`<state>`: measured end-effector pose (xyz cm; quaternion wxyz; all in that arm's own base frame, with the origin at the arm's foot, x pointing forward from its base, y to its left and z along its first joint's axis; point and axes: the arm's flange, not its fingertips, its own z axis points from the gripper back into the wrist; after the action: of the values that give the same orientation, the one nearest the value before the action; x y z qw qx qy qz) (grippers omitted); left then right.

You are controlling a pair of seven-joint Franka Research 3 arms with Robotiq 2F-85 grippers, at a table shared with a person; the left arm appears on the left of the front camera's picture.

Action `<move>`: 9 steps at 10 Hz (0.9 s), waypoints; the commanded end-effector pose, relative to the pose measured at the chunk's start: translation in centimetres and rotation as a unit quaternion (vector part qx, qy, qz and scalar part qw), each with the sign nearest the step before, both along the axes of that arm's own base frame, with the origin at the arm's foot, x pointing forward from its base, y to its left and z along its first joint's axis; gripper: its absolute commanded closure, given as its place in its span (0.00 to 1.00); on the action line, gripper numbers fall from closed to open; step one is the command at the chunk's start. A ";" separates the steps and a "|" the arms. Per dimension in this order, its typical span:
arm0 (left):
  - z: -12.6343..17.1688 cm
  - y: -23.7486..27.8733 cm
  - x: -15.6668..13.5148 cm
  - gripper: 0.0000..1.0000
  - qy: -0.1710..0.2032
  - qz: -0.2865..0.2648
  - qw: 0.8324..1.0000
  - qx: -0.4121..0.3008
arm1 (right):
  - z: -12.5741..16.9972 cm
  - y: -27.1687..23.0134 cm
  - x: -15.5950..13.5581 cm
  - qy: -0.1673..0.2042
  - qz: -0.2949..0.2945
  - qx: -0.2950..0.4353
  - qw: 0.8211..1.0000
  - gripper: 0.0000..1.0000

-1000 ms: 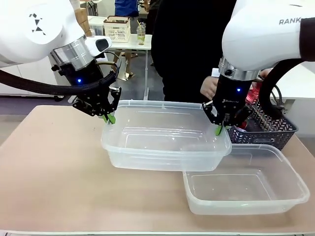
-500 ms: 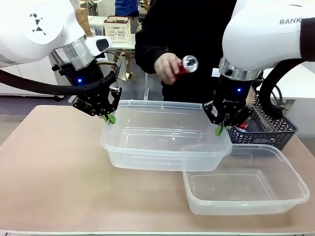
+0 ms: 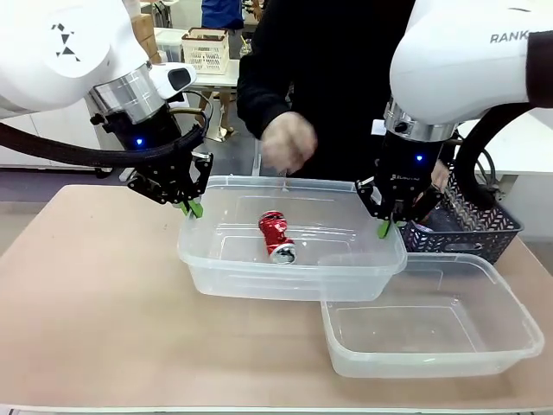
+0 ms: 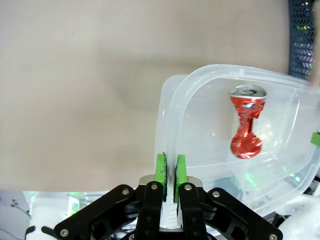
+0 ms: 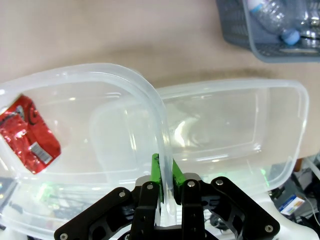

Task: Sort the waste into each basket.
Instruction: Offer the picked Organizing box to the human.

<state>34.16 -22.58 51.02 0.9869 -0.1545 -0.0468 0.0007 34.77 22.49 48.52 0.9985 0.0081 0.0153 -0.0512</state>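
A crushed red-and-silver can (image 3: 276,236) lies on the floor of a clear tub (image 3: 259,281). My left gripper (image 3: 192,207) is shut on that tub's left rim and my right gripper (image 3: 383,228) on its right rim. In the left wrist view the green pads of the left gripper (image 4: 169,165) pinch the rim (image 4: 172,100), with the can (image 4: 246,127) beyond. In the right wrist view the right gripper (image 5: 163,170) clamps the rim (image 5: 100,70), and the can (image 5: 27,132) is at the left. A second clear tub (image 3: 432,363) sits on the table at the front right, partly under the held one.
A person's open hand (image 3: 288,143) hovers over the held tub's far side. A dark lattice basket (image 3: 484,242) stands at the right behind the second tub. It holds clear bottles (image 5: 272,20), one with a blue cap (image 5: 290,36). The left half of the table is bare.
The person's hand brought a red can over the held tub and let it go. It now lies inside. Both grippers and the tub have stayed put.
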 end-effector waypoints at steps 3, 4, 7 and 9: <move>0.5 -0.1 -0.3 0.91 -0.005 0.001 1.000 -0.005 | 0.5 0.2 0.1 -0.001 0.002 -0.004 1.000 0.94; 0.5 -0.1 -0.3 0.91 -0.005 0.001 1.000 -0.005 | 0.5 0.2 0.1 -0.001 0.002 -0.004 1.000 0.94; 0.5 -0.1 -0.3 0.91 -0.005 0.001 1.000 -0.005 | 0.5 0.2 0.1 -0.001 0.002 -0.004 1.000 0.94; 0.5 -0.1 -0.3 0.91 -0.005 0.001 1.000 -0.005 | 0.5 0.2 0.1 -0.001 0.002 -0.004 1.000 0.94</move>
<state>34.14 -22.57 51.00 0.9869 -0.1543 -0.0463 0.0006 34.75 22.49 48.51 0.9985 0.0078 0.0159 -0.0511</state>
